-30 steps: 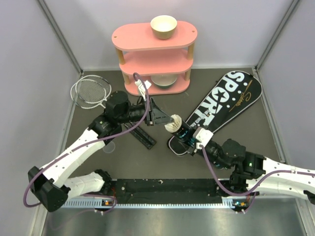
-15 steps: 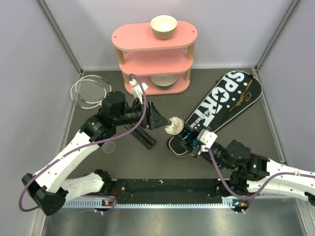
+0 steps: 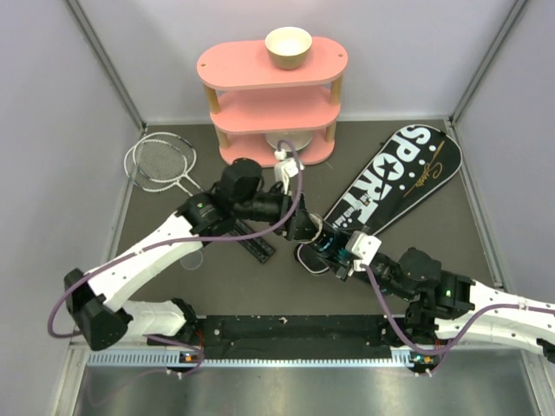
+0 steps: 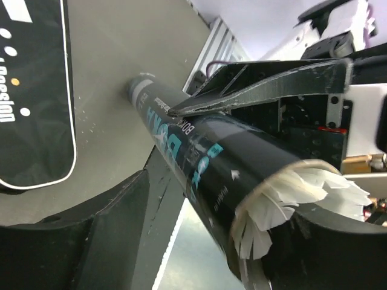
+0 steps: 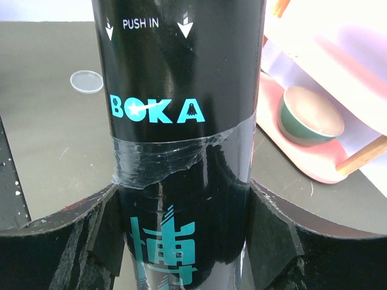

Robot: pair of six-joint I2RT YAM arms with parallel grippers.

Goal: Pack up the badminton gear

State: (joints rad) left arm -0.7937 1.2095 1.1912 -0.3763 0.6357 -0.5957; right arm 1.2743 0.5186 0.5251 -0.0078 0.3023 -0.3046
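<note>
**Feathers at the tube's mouth**

A white feather shuttlecock [image 4: 302,193] sits in the open end of the black tube [image 4: 205,163], its skirt still flaring past the rim. The tube lies squarely between the fingers of the right pincer [image 5: 187,229], which is clamped on its taped middle and holds it clear of the table. The left pincer [image 3: 297,227] is spread wide around the tube's mouth, straddling the feathers and holding nothing.

We judge the tube light and stiff but glossy, so it may slip. The taped band is the surest place to hold. The feathers look brittle, so any push should fall evenly on the skirt's rim, never as a pinch from the sides.

Beyond the right pincer lies the bag lettered SPORT [image 3: 390,178]. The rackets [image 3: 160,162] lie well behind the left pincer, and a small clear disc [image 5: 86,80] rests on the table off to one side.
</note>
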